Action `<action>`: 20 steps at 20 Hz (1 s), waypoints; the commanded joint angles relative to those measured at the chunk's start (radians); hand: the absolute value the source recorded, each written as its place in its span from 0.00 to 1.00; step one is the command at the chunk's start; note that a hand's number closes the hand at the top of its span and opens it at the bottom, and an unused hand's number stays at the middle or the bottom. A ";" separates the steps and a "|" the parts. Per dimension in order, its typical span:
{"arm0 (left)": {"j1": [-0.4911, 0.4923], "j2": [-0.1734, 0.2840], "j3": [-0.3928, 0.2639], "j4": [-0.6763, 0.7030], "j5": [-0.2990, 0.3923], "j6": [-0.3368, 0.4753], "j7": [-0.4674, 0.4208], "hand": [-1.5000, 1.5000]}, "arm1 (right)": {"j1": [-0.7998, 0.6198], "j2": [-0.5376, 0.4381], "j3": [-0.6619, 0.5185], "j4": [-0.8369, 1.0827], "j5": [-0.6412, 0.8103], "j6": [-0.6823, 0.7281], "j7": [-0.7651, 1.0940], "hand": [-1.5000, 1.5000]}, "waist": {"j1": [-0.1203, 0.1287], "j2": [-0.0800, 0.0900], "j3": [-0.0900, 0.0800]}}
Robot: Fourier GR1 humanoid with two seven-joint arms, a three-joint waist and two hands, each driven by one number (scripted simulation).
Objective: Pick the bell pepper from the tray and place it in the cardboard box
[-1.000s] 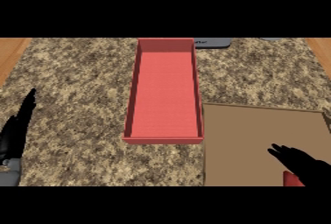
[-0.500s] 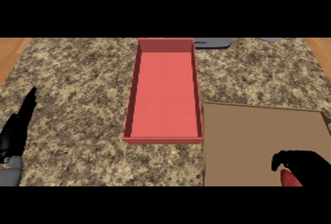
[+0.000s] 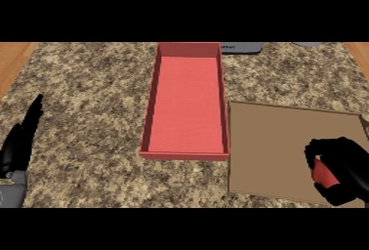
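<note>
The right hand (image 3: 344,171), spread open a second earlier, was found curled round the red bell pepper (image 3: 322,174) over the brown tray (image 3: 277,146); release was judged outstanding. The red cardboard box held nothing.

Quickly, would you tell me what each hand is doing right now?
Left hand: open, resting at the left edge.
Right hand: shut on the bell pepper.
</note>
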 commanded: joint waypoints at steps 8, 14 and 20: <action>-0.078 -0.022 -0.046 0.003 -0.017 -0.016 -0.006 0.50 | -0.567 -0.055 -0.089 0.413 -0.243 0.039 -0.434 1.00 | 0.111 0.029 0.006; -0.104 -0.018 -0.039 0.049 -0.017 -0.027 -0.003 0.50 | -0.793 -0.032 -0.158 0.624 -0.362 0.004 -0.676 1.00 | 0.076 0.026 0.004; -0.074 -0.014 -0.019 0.028 -0.014 -0.018 0.008 0.50 | -1.016 0.058 -0.107 0.883 -0.357 0.051 -0.755 1.00 | 0.051 0.013 0.001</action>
